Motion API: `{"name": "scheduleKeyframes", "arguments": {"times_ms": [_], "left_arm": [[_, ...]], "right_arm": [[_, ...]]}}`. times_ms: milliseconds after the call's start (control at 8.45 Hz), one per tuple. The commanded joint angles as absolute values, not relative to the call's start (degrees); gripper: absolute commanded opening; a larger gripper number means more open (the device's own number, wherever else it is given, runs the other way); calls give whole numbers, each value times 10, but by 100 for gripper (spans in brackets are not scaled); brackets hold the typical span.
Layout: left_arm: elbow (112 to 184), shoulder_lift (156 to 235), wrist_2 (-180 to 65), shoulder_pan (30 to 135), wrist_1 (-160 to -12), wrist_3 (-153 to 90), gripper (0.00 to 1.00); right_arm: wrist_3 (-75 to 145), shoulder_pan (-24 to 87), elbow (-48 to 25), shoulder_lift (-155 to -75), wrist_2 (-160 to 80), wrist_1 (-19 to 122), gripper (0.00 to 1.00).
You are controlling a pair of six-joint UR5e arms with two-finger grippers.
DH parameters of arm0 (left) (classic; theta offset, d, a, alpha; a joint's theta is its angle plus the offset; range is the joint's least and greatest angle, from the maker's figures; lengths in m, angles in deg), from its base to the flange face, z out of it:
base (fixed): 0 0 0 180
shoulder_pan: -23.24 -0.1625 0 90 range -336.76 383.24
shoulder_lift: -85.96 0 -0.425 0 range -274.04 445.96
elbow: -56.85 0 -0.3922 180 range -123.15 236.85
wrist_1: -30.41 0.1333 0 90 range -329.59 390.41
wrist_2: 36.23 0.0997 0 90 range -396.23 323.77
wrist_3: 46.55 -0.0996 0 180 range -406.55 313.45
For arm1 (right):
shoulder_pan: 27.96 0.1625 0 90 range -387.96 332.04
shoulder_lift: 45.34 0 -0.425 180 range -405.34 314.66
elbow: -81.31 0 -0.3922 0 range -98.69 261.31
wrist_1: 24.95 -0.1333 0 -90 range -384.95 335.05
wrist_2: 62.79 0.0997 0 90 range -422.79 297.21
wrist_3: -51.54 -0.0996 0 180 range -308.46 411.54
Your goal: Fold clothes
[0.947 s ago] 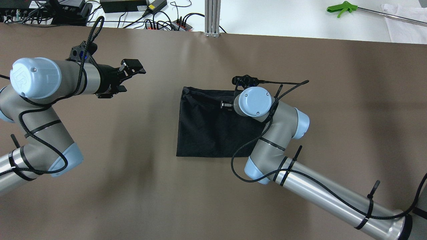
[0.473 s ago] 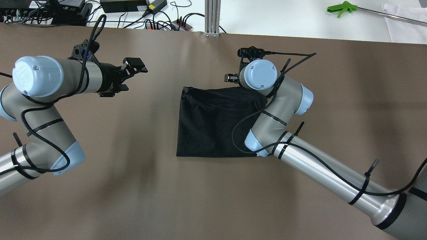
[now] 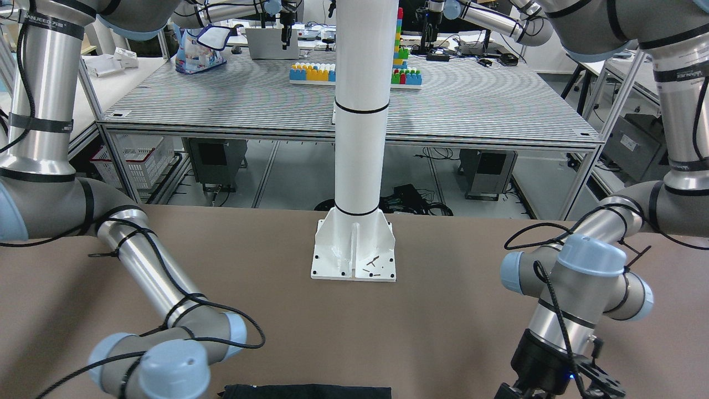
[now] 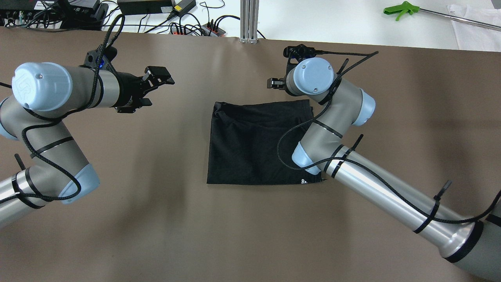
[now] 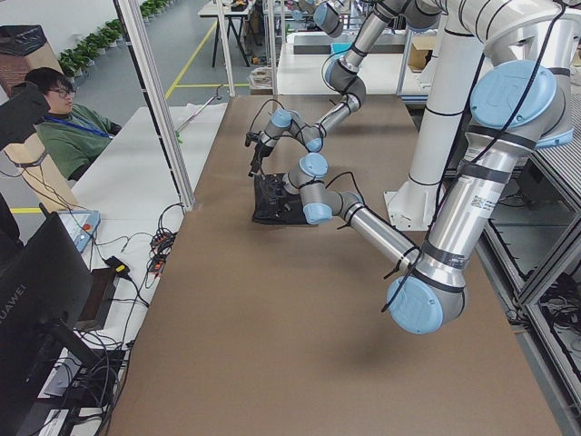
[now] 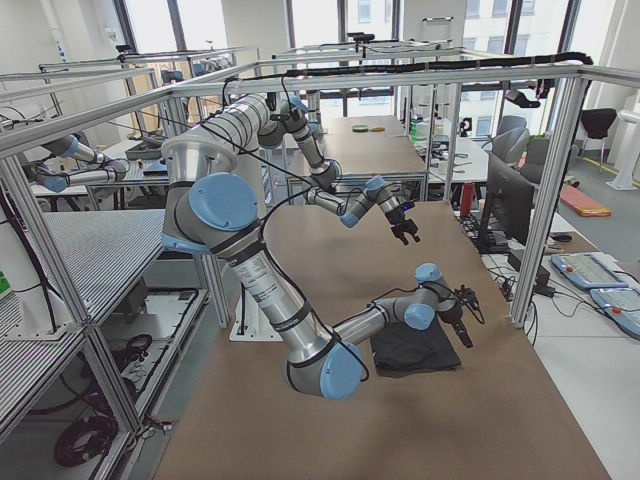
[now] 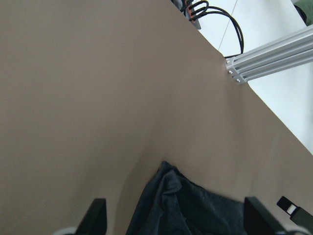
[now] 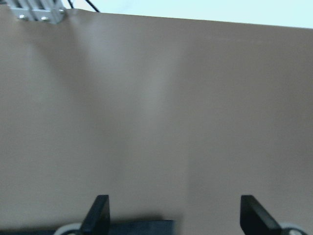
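Garment (image 4: 250, 145) is plain black, no print, just a tiny white mark at one corner. Table (image 4: 156, 235) shows flat brown. Arms (image 4: 375, 192) gleam silver with pale-blue caps. Pillar (image 3: 360, 111) is white, banded black. Tool (image 4: 399, 9) bright green; blocks (image 3: 313, 72) blue and yellow.

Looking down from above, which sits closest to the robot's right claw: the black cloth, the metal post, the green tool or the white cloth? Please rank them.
Measured from the right gripper in the overhead view:
1. the black cloth, right beside it, toward the robot.
2. the metal post, at the table's far edge.
3. the green tool, beyond the table, off to the right.
4. the white cloth, in the far right corner.
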State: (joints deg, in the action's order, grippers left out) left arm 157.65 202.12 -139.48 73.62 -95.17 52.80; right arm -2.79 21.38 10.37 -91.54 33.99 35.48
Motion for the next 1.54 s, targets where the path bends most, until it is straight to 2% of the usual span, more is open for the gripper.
{"name": "scheduleKeyframes", "arguments": {"times_ms": [0,118,473,828,1065,1301,1420], "left_arm": [[1590,2024,-1433,810,-846,352,100],[1591,2023,-1434,832,-818,281,100],[1591,2019,-1431,897,-717,83,100],[1597,1951,-1428,942,-710,-83,100],[1615,1862,-1414,991,-713,-193,100],[1600,1807,-1377,1040,-716,-313,100],[1567,1803,-1371,1056,-740,-315,100]], "right_arm": [[197,340,14,-1019,438,445,94],[288,384,-8,-1056,450,469,94],[368,479,-110,-1203,457,479,94],[553,558,-110,-1222,457,589,94],[619,601,-102,-1254,444,606,94],[650,612,-99,-1274,398,602,94],[649,612,-93,-1274,381,602,94]]}}
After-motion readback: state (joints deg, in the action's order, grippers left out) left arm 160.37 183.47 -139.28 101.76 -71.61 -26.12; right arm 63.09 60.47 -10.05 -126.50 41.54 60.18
